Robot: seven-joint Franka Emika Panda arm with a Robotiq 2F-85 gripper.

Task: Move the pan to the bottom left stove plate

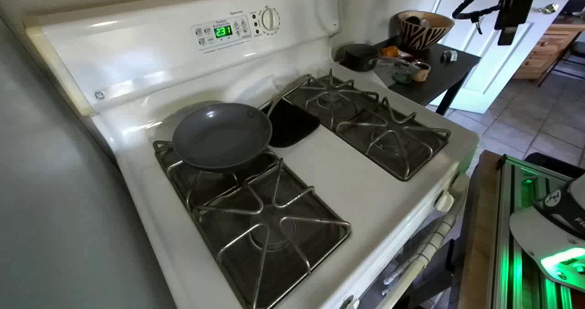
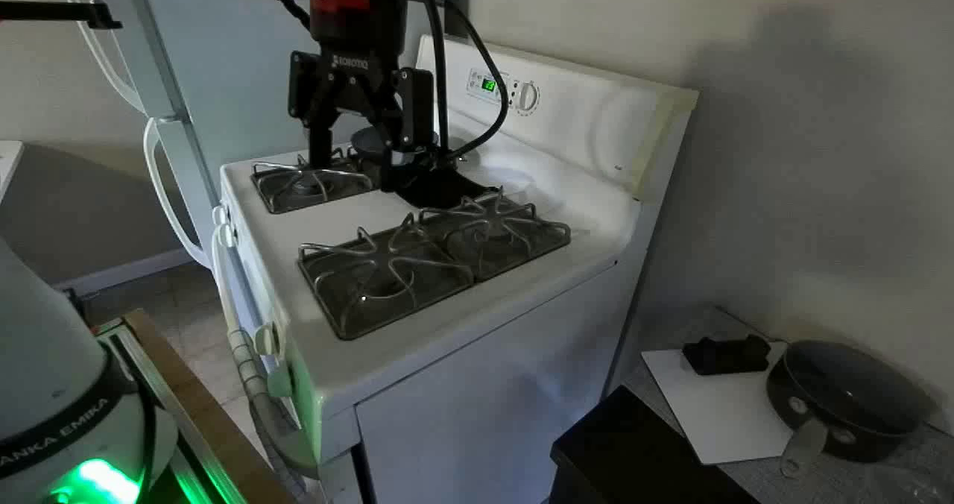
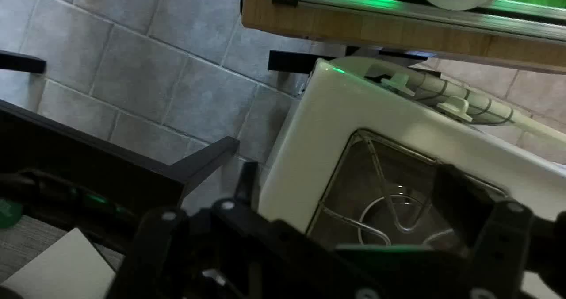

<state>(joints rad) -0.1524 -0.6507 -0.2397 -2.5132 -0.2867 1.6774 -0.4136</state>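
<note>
The dark grey pan (image 1: 221, 137) sits on the rear-left grate of the white stove, overhanging toward the back. A thin handle (image 1: 288, 94) runs from its rear-right side. The pan also shows, partly hidden behind the gripper, in an exterior view (image 2: 365, 143). The bottom left stove plate (image 1: 273, 229) bears nothing; it also shows in an exterior view (image 2: 307, 185). My gripper (image 2: 361, 162) is open and empty, pointing down. In the wrist view the gripper (image 3: 351, 188) hangs above the front-right grate (image 3: 384, 193), apart from the pan, which is out of that view.
A flat black object (image 1: 292, 124) lies on the stove between the left and right grates. The control panel (image 1: 228, 30) rises behind. A grey refrigerator surface (image 1: 59, 172) stands at the left. A side table holds a pot (image 2: 850, 399) and a patterned bowl (image 1: 422, 28). Cables hang beside the gripper.
</note>
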